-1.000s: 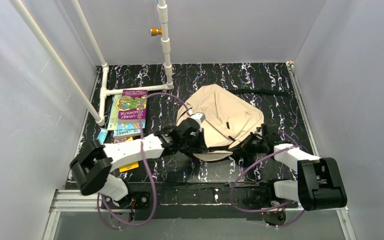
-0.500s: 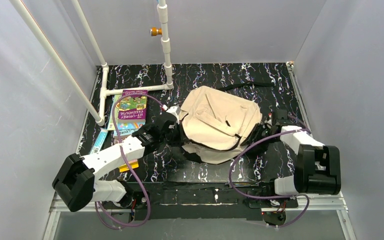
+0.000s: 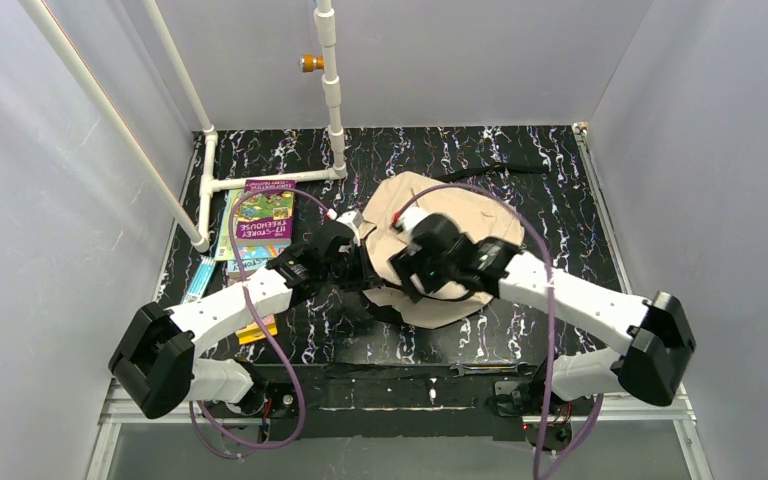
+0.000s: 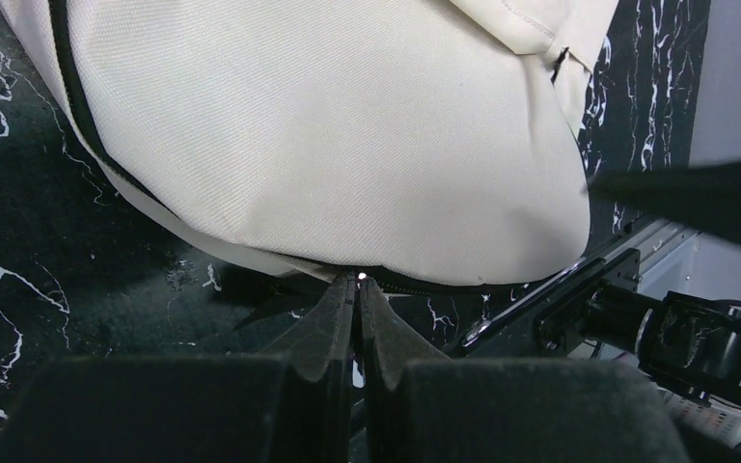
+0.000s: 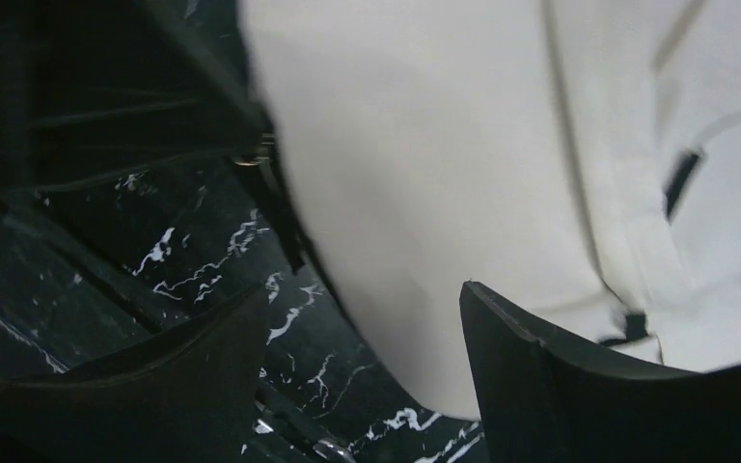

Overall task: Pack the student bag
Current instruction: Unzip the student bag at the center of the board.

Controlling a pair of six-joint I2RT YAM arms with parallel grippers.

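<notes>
The student bag (image 3: 460, 215), beige with black zips, lies flat in the middle of the black marbled table. My left gripper (image 3: 362, 265) is at the bag's near-left edge. In the left wrist view it (image 4: 358, 281) is shut, its tips pinching the black zip line (image 4: 463, 286) under the beige fabric (image 4: 328, 135); a small shiny bit shows at the tips. My right arm reaches across the bag, and my right gripper (image 3: 410, 268) hangs over its left half. In the right wrist view that gripper (image 5: 362, 323) is open above the bag's edge (image 5: 425, 193), holding nothing.
A stack of colourful books (image 3: 257, 220) lies left of the bag, beside a white pipe frame (image 3: 260, 180). A black strap (image 3: 520, 163) trails behind the bag at the far right. A wrench (image 3: 480, 369) lies at the front rail.
My right gripper has opened and its arm has swung from the bag's right side across to its left half. The left arm drew back leftward, then held still; the bag spread flatter.
</notes>
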